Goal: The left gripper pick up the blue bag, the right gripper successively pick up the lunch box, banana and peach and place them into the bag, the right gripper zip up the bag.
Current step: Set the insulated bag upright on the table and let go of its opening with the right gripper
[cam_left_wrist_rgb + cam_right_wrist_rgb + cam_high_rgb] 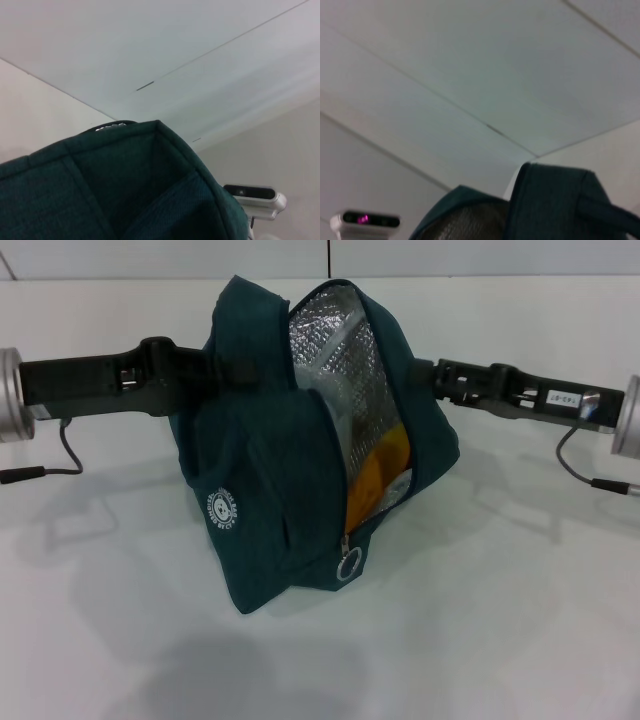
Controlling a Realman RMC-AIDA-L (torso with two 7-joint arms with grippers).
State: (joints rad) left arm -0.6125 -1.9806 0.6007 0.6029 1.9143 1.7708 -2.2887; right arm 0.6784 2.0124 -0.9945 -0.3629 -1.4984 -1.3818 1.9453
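The blue bag point(260, 500) stands tilted at the middle of the table, its mouth open and silver lining point(335, 360) showing. Inside lies the yellow-orange banana point(380, 480); a pale sliver beside it cannot be identified. The lunch box and the peach are hidden. The ring zipper pull point(348, 565) hangs at the low end of the opening. My left gripper point(222, 372) reaches in from the left and is shut on the bag's upper left side. My right gripper point(428, 375) sits against the bag's right side, its tip hidden. Both wrist views show the bag's fabric point(100, 190) point(555, 205) close up.
The white table point(500, 640) spreads all around the bag. Thin cables point(590, 480) hang from the left wrist point(60, 465) and the right wrist. The wrist views look up at the ceiling, with the head camera point(255, 195) point(365, 220) low in each.
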